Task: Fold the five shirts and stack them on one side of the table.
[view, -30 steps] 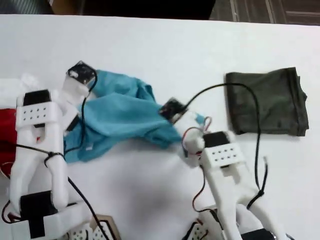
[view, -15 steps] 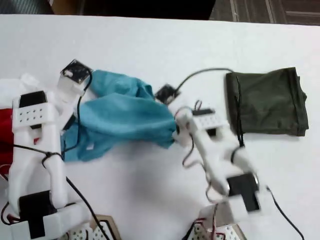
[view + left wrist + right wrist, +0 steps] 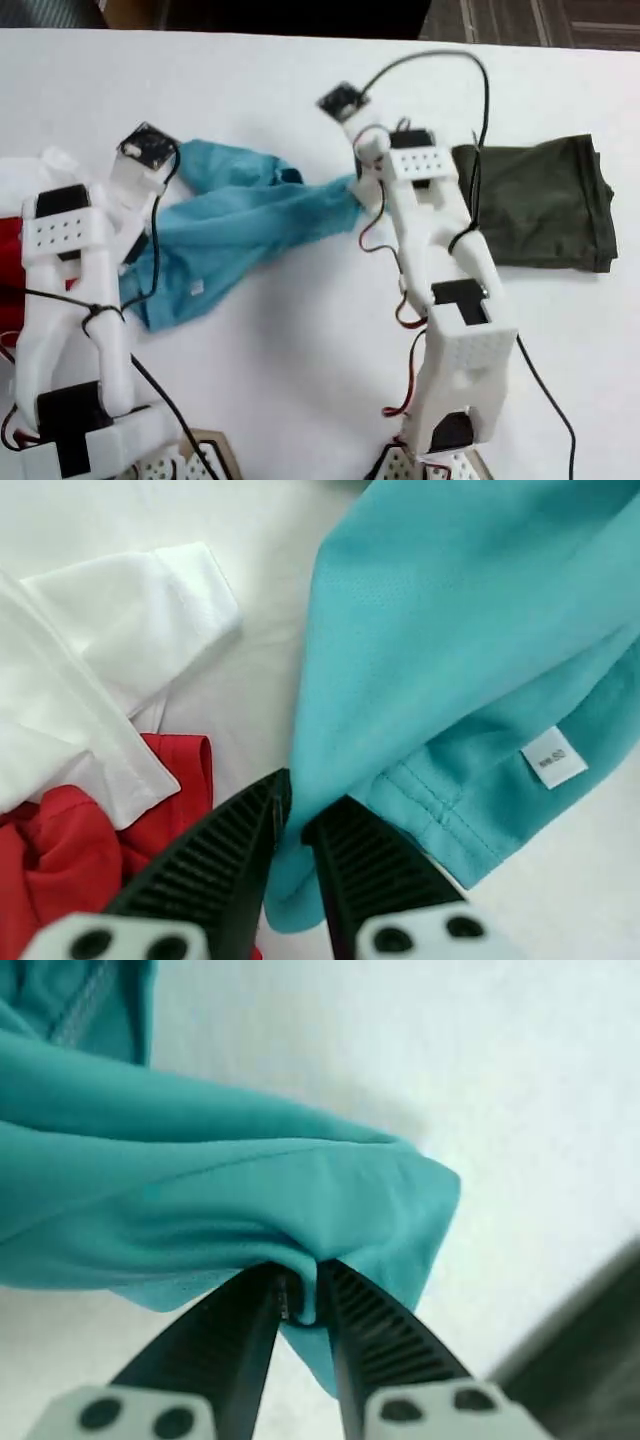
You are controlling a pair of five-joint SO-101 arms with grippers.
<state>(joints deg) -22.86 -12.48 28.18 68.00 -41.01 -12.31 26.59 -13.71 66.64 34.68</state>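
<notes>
A teal shirt [image 3: 235, 225] is stretched between the two arms on the white table [image 3: 300, 90]. My left gripper [image 3: 293, 805] is shut on one edge of the teal shirt [image 3: 450, 650], close to its white label [image 3: 553, 761]. My right gripper [image 3: 302, 1290] is shut on a bunched fold of the teal shirt [image 3: 200, 1190], at the shirt's right end [image 3: 345, 190] in the high view. A folded dark green shirt [image 3: 535, 203] lies flat at the right. A white shirt [image 3: 80, 650] and a red shirt [image 3: 60, 850] lie crumpled by the left arm.
The white and red shirts sit at the table's left edge [image 3: 15, 240]. Black and red cables [image 3: 470, 100] loop over the right arm and across the dark green shirt. The arm bases stand at the table's near edge.
The right arm has swung up and away from the near edge, pulling its end of the teal shirt toward the far side and drawing the cloth taut. The left arm has barely moved.
</notes>
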